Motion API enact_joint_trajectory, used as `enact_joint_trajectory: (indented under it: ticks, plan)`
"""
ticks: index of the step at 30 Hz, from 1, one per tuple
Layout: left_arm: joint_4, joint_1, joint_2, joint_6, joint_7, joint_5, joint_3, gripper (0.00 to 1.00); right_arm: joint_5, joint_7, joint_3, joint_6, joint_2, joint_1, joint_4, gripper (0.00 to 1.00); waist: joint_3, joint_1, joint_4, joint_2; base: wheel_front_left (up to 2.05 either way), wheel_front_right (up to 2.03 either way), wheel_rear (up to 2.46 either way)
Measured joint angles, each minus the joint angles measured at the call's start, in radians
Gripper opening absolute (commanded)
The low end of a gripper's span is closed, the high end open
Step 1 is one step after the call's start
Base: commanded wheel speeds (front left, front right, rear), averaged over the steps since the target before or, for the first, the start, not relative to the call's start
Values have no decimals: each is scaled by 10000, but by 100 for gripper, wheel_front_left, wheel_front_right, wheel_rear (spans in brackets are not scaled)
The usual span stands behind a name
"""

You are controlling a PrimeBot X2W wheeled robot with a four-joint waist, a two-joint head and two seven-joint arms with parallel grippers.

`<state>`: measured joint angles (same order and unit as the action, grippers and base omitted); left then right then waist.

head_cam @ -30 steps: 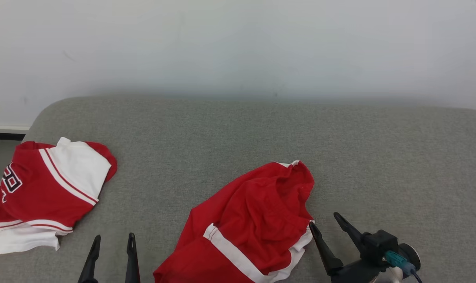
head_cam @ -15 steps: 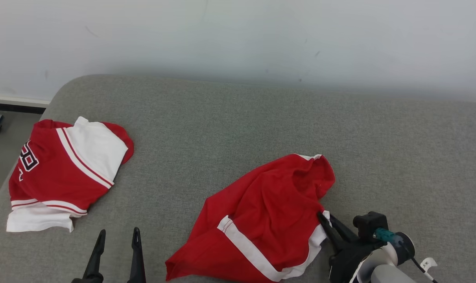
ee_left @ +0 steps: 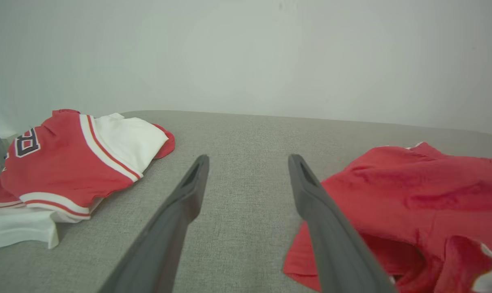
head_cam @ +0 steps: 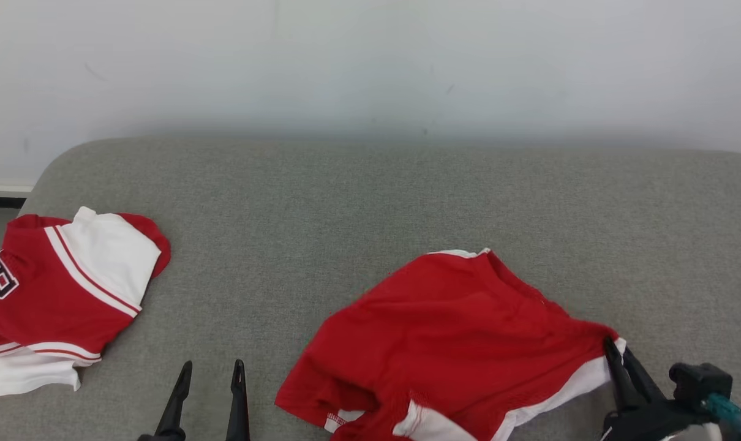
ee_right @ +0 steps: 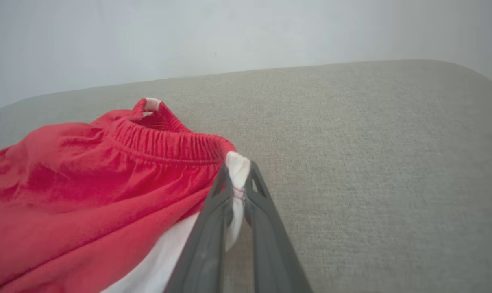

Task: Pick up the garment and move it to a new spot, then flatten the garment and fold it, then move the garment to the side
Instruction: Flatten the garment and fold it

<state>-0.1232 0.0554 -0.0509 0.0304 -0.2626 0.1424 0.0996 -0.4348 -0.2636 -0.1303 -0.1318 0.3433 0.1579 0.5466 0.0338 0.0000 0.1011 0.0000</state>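
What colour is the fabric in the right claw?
White trim on red shorts; clearest in right wrist view.

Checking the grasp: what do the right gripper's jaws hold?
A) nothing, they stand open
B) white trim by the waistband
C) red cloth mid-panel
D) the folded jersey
B: the jaws of the right gripper are pinched on the white trim of the red shorts.

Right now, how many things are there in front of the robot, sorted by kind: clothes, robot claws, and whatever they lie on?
Garments: 2 (red shorts; red-and-white lettered garment)
Grippers: 2 (left gripper, open; right gripper, shut on the shorts' white edge)
Cushions: 1 (grey cushion)
Total: 5
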Motion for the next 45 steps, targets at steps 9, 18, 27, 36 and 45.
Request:
enact_joint_trajectory:
  ticks: [9,18,27,36,45]
  plan:
    - [-148,70,0,8,0,13,56,100,725,-4,692,0,-700,-579,-1225,100,-268,-1,-399,0,0,0,0]
    - [-245,96,0,134,0,0,203,100,1122,-4,1097,0,-1195,-1400,-2857,100,-413,-1,-578,0,0,0,0]
    - [-963,-91,2,382,0,-65,343,100,1233,-4,915,0,-1733,-1938,-3413,100,-313,-1,-888,0,0,0,0]
    - [-3329,-1017,-150,665,0,-240,286,100,1191,-4,771,0,-1967,-1774,-3405,100,-33,0,-1684,0,0,0,0]
    - [-5072,-1847,-230,713,0,-268,150,100,1154,-4,761,0,-2006,-1619,-3390,100,502,0,-2182,0,0,0,0]
